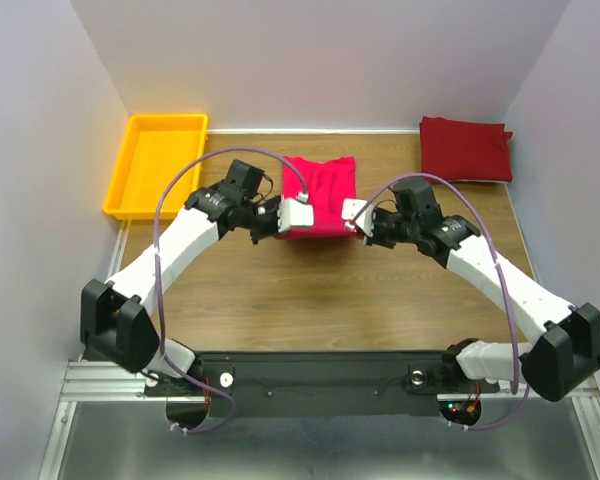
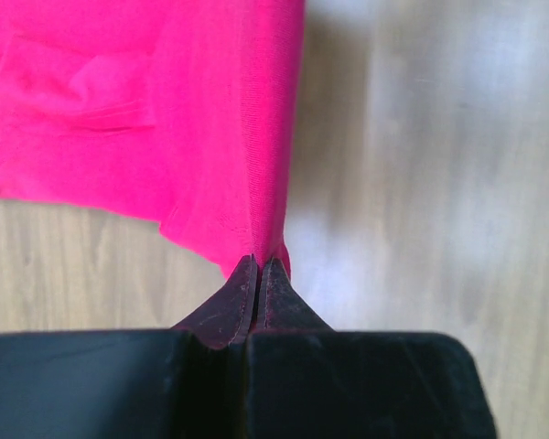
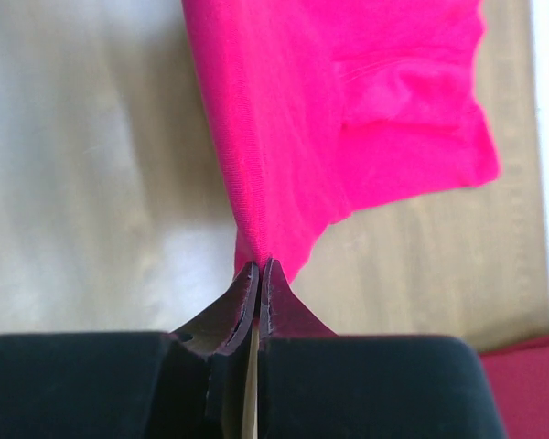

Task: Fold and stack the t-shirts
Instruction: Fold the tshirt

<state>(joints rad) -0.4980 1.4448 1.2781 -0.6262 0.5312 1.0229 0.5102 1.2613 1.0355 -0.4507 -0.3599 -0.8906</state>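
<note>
Top external shows me mid-fold, left gripper (image 1: 281, 220) and right gripper (image 1: 359, 222) each pinched tight on a near corner of the pink t-shirt (image 1: 320, 188) at the centre of the table (image 1: 300, 300); next, I reckon, both must lift evenly together.

A yellow plastic tray (image 1: 158, 165) sits at the far left corner of the wood-grain bench (image 1: 310, 290), beside the white wall (image 1: 40, 150).

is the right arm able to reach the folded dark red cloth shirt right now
Probably not yet: the right gripper is shut on the bright pink cloth t-shirt. After release, nothing seems to block the dark red shirt.
</note>
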